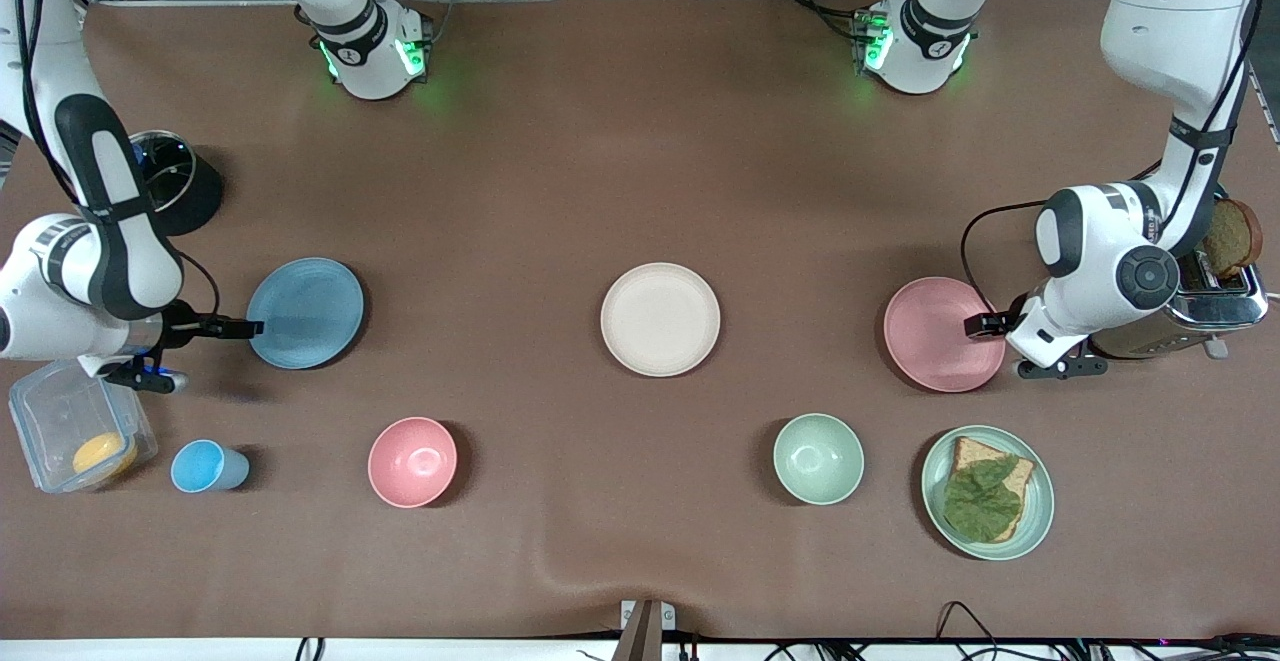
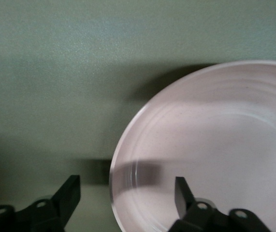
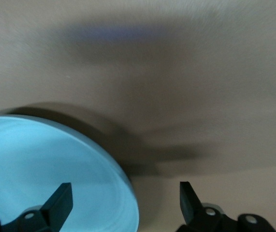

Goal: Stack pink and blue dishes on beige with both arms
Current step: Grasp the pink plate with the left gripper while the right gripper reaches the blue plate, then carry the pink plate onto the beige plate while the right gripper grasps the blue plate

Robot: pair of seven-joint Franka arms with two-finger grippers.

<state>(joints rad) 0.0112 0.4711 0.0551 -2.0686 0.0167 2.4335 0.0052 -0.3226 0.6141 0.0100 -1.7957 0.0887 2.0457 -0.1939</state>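
Simultaneously, the left gripper [image 1: 985, 325], jaws apart, straddles the pink plate [image 1: 940, 333] rim, and the right gripper [image 1: 245, 328], jaws apart, straddles the blue plate [image 1: 305, 312] rim. Both should pinch squarely before lifting toward the beige plate [image 1: 660, 319] lying between them.

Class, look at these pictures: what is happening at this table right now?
Two robot arms are each reaching for a plate. The left gripper is at the rim of the pink plate, fingers open astride the edge. The right gripper is at the rim of the blue plate, fingers also open astride its edge. Neither plate is lifted yet. The beige plate lies bare between them at the middle of the table, so no stacking has begun.
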